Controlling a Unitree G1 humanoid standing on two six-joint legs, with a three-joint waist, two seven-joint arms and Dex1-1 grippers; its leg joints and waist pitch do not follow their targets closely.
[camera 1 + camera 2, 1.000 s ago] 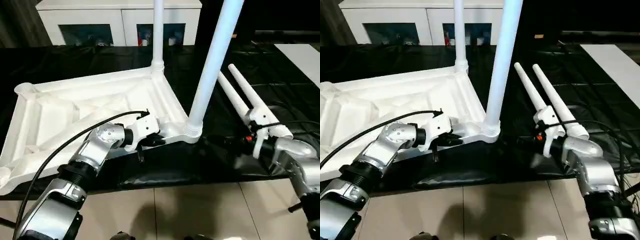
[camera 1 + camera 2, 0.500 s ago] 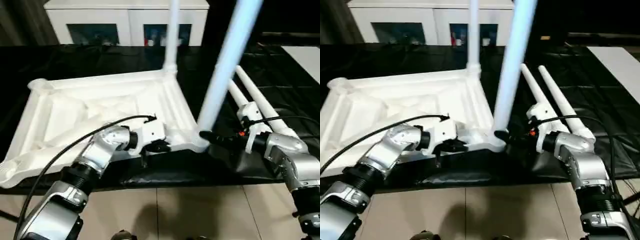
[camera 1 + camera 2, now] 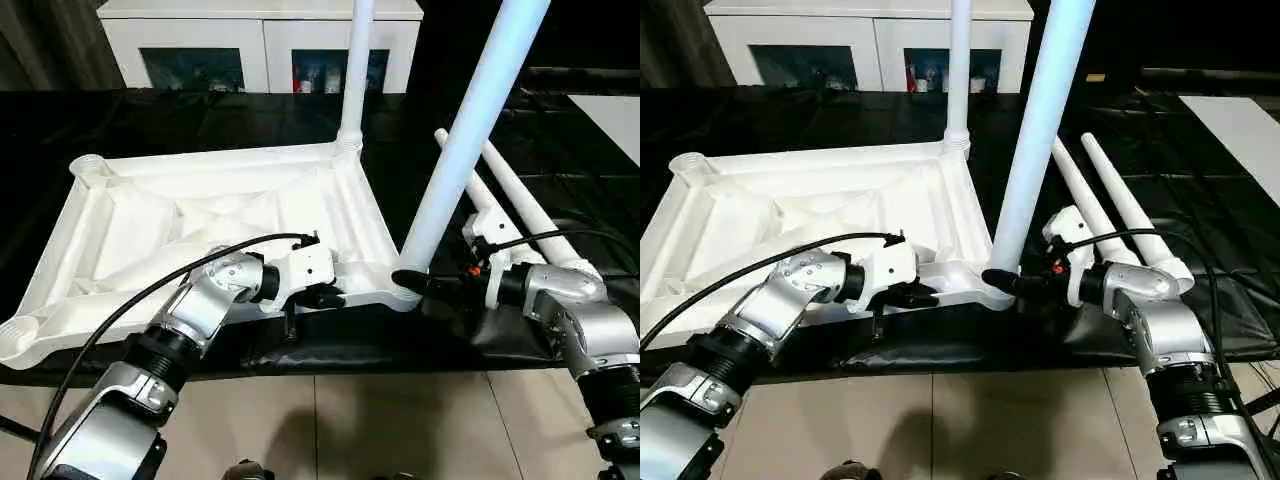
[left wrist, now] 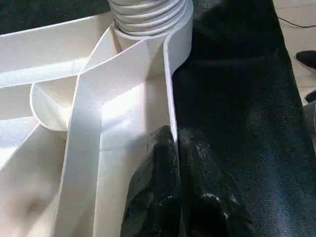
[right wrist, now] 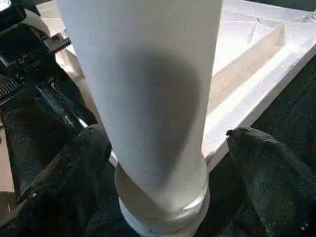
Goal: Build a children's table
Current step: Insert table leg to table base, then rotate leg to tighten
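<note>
Black-draped table [image 3: 200, 120]: carries all the parts.
Tabletop [image 3: 150, 215]: white plastic, lying underside up on the black cover, ribs showing.
Near leg [image 3: 470, 140]: upright in the front right corner socket.
Far leg [image 3: 355, 70]: upright in the back right corner socket.
Two loose legs [image 3: 1110, 205]: lying side by side on the cover, right of the tabletop.
Right gripper [image 5: 163, 163]: fingers spread wide, either side of the near leg's base.
Left gripper [image 4: 175, 143]: fingers pressed together on the tabletop's front rim.
</note>
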